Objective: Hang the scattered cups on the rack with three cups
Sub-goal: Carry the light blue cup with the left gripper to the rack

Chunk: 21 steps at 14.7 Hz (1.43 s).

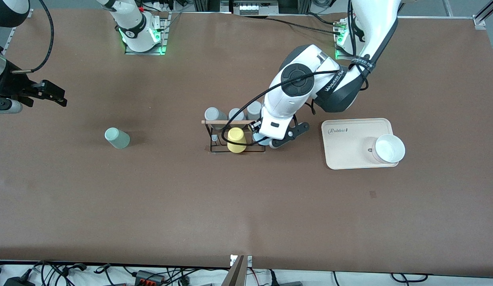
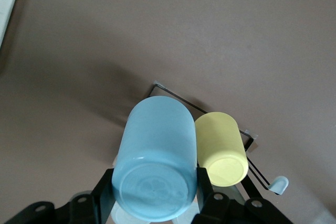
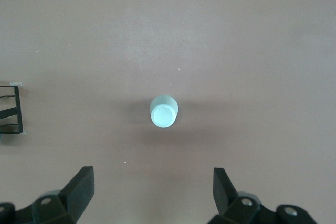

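Note:
The light blue cup (image 2: 157, 166) sits bottom-up between the fingers of my left gripper (image 2: 155, 188), which is shut on it. The gripper holds it over the left arm's end of the rack (image 1: 234, 137), right beside the yellow cup (image 2: 223, 148) hanging on the rack. In the front view the left hand (image 1: 276, 127) hides most of this cup. The mint-green cup (image 1: 117, 138) rests on the table toward the right arm's end, also seen in the right wrist view (image 3: 164, 111). My right gripper (image 1: 51, 93) hangs open and empty above the table, apart from that cup.
Grey cups (image 1: 214, 115) stand along the rack's side farther from the front camera. A cream tray (image 1: 350, 137) with a white cup (image 1: 389, 149) lies toward the left arm's end. The rack's wire edge (image 3: 13, 111) shows in the right wrist view.

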Available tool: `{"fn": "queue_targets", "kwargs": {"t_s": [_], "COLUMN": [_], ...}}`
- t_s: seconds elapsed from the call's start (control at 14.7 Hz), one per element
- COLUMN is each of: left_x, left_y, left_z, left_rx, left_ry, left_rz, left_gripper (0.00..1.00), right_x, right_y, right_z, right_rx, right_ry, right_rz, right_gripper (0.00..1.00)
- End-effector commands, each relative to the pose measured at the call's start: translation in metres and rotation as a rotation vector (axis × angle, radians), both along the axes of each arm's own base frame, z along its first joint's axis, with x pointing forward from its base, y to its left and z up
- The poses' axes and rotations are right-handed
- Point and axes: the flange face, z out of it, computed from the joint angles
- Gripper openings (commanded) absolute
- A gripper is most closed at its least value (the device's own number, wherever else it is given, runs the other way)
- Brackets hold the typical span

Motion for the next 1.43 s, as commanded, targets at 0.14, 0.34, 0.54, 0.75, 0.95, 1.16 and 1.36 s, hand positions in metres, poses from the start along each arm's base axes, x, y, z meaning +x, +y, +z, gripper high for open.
{"fn": "queue_targets", "kwargs": {"t_s": [0.14, 0.34, 0.54, 0.75, 0.95, 1.16, 1.36], "left_x": [-0.002, -0.001, -0.005, -0.006, -0.010, -0.011, -0.010], "left_y": [-0.025, -0.027, -0.033, -0.035, -0.043, -0.044, -0.044], "left_z": [-0.013, -0.031, -0.048, -0.066, -0.075, -0.083, -0.085], "left_rx": [0.019, 0.045, 0.060, 0.088, 0.082, 0.081, 0.080], "left_ry": [0.012, 0.016, 0.032, 0.036, 0.033, 0.036, 0.037], "left_rz": [0.006, 0.006, -0.006, -0.006, -0.017, -0.015, -0.016], "left_gripper": [0.47, 0.47, 0.47, 0.47, 0.48, 0.48, 0.48], "right_x": [0.000, 0.000, 0.000, 0.000, 0.000, 0.001, 0.001], "right_y": [0.001, 0.001, 0.001, 0.002, 0.001, 0.001, 0.001], "right_z": [0.004, 0.004, 0.004, 0.004, 0.003, 0.003, 0.003], "right_rx": [0.004, 0.006, 0.006, 0.006, 0.010, 0.010, 0.010], "right_ry": [-0.002, -0.002, -0.002, 0.004, 0.005, -0.003, -0.004], "right_rz": [0.003, 0.002, 0.002, 0.003, 0.001, 0.001, 0.001], "right_gripper": [1.00, 1.00, 1.00, 1.00, 1.00, 1.00, 1.00]}}
